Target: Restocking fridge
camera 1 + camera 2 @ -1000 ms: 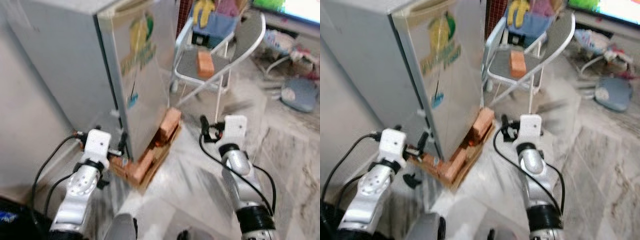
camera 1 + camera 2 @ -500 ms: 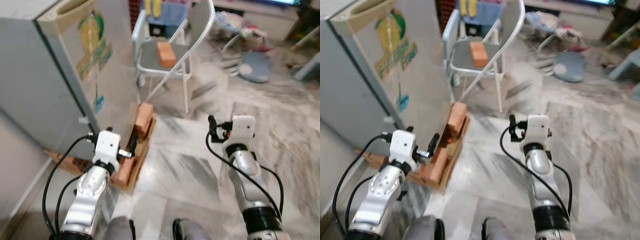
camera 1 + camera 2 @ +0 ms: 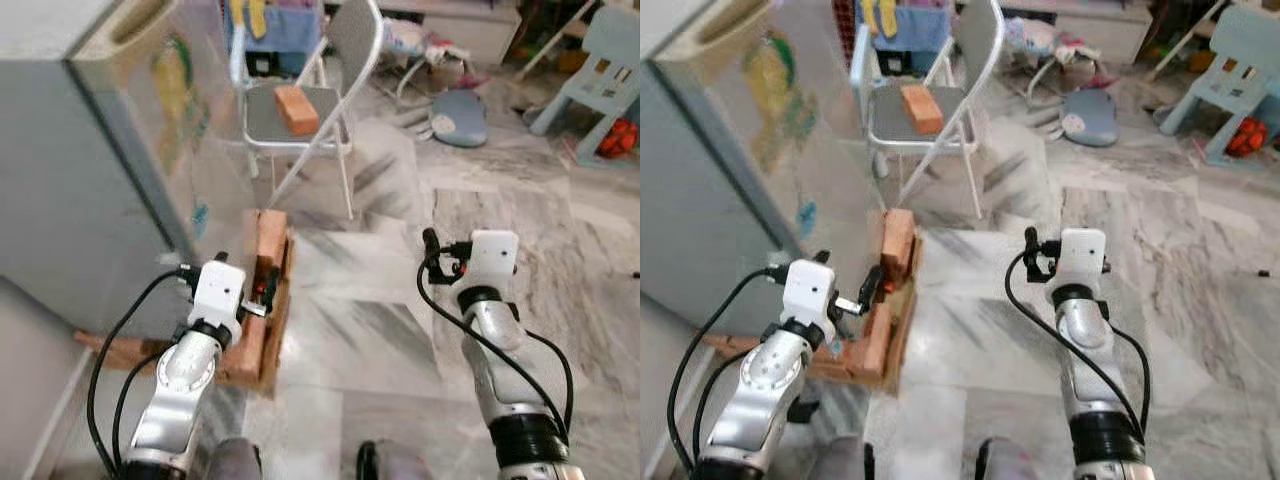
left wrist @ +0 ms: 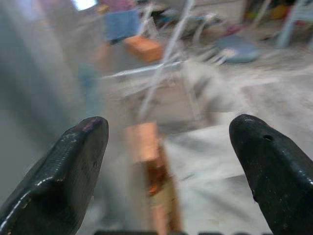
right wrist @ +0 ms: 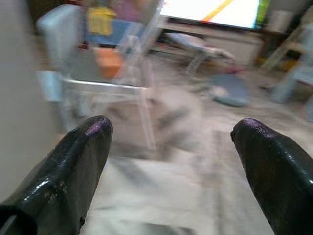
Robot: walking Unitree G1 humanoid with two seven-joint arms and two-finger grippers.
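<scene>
Ahead and to the robot's left stands the fridge (image 3: 90,170), its door shut, raised on a low wooden pallet (image 3: 262,352) with bricks (image 3: 270,236) along its front edge. So the thing to be restocked lies leftward of both arms, and the left gripper (image 3: 268,291) is plainly the nearer — it hangs just beside the fridge's front corner, above the pallet. The right gripper (image 3: 432,250) is well apart from the fridge, out over bare marble floor (image 3: 360,330).

Both arms are held forward at about waist height, forearms raised, fingers pointing ahead toward the folding chair (image 3: 310,110). On the chair seat lies a brick-shaped orange block (image 3: 296,108), its long axis running slantwise across the seat — nearly straight ahead of the left gripper, somewhat left of the right one. Whether it is meant for the fridge I cannot tell.

In each wrist view the two black fingers (image 4: 63,176) stand wide apart with nothing between them — both grippers are spread and empty. My judgement is that opening the door would fall to the left arm.
</scene>
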